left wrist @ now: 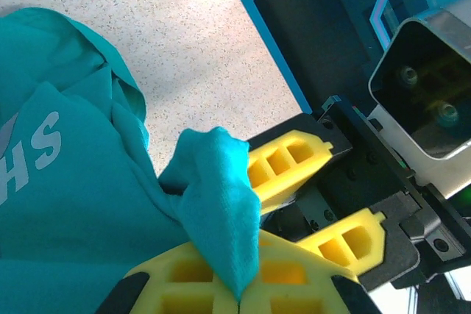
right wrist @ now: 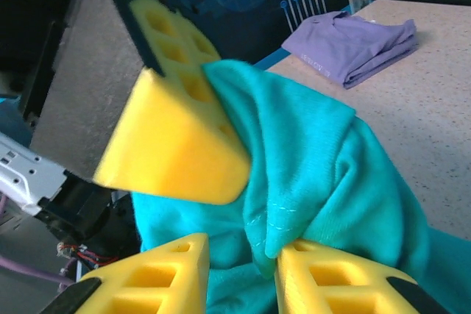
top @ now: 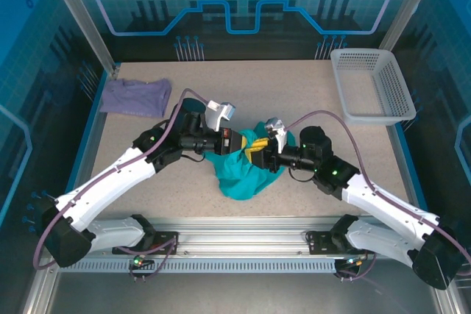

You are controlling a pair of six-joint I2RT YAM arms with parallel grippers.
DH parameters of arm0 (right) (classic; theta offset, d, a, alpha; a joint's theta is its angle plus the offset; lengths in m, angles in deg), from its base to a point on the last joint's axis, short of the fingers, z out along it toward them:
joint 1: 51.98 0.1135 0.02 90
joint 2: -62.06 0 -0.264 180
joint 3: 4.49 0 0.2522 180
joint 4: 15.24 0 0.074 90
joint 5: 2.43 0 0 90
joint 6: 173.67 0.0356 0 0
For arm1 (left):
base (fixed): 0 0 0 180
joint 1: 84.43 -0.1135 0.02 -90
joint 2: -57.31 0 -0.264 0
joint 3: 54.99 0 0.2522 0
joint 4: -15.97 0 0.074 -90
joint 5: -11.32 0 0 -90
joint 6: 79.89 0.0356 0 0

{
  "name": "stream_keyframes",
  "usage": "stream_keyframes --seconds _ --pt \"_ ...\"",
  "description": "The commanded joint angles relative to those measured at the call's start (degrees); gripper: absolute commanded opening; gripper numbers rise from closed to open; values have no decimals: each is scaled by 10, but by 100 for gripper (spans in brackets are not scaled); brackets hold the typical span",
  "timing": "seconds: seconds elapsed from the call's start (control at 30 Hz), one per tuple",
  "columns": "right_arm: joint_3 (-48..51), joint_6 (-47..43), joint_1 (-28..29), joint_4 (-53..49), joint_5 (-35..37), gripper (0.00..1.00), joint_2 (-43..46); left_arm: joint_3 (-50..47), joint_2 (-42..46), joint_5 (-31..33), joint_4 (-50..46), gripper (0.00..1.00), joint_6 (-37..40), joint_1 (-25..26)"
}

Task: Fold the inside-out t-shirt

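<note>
1. Where the worktop (top: 309, 93) reaches its far-left corner, a folded lavender shirt (top: 136, 97) lies flat, well apart from both arms.
2. Right of it, the left gripper (left wrist: 239, 298) has its jaws clenched on a peak of teal cloth, which is pinched between the yellow pads (left wrist: 184, 284).
3. At the middle of the worktop the inside-out t-shirt (top: 239, 174) lies bunched between the two grippers, with white lettering (left wrist: 29, 152) showing on it.
4. Just beside and facing the left gripper, the right gripper (right wrist: 243, 248) has its jaws parted. A fold of the t-shirt hangs into the gap and touches one pad.
5. In the far-right corner stands a white mesh basket (top: 372, 82), well apart from the t-shirt.
</note>
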Motion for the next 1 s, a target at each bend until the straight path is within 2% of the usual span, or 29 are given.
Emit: stream_keyframes --seconds 0.0,0.37,0.57,0.73,0.77,0.87,0.97 --pt "14 14 -6 37 -26 28 12 -1 -3 -16 18 0 -5 -4" --pt "-8 26 -9 4 29 0 8 -8 1 -11 18 0 -3 -5" --pt "4 40 -16 -2 45 0 31 -11 1 -2 17 0 -1 -10" --pt "18 46 -22 6 19 0 57 -15 1 6 21 0 -1 -15" --pt "17 48 -22 4 16 0 59 -17 2 4 24 1 -1 -15" --pt "12 51 -23 0 9 0 62 -22 1 -1 32 16 2 -16" --pt "2 55 -24 -9 6 0 64 -27 3 4 31 25 15 -17"
